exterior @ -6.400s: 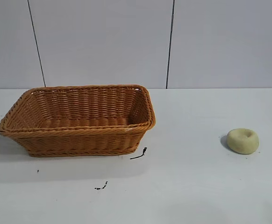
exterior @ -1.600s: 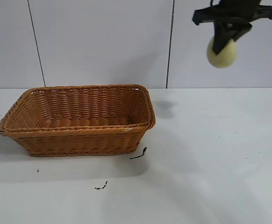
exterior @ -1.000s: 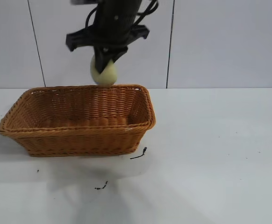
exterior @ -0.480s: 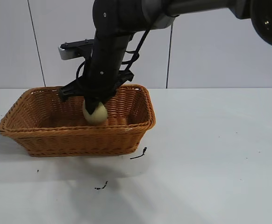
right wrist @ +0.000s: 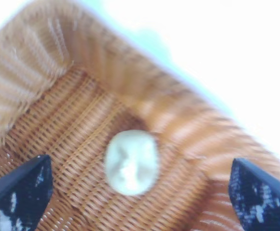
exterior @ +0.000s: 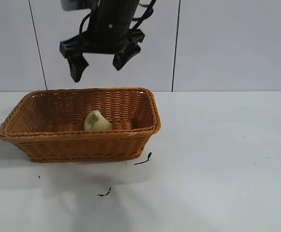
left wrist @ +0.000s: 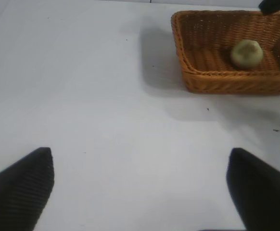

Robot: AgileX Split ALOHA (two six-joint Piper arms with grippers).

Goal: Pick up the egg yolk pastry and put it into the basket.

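The pale yellow egg yolk pastry (exterior: 96, 122) lies on the floor of the orange-brown wicker basket (exterior: 77, 140), near its middle. It also shows in the left wrist view (left wrist: 246, 53) and the right wrist view (right wrist: 131, 161). My right gripper (exterior: 101, 65) hangs open and empty well above the basket, straight over the pastry. My left gripper (left wrist: 140, 185) is open and empty over bare table, far from the basket (left wrist: 226, 81), which shows in that view. In the right wrist view the basket fills most of the frame.
The white table (exterior: 217, 159) spreads to the right of the basket. Two small dark scraps (exterior: 143, 159) (exterior: 105, 193) lie on the table in front of the basket. A pale panelled wall stands behind.
My right gripper carried the pastry from the right, lowered it into the basket, let go and rose, now open. The pastry stays in the basket.
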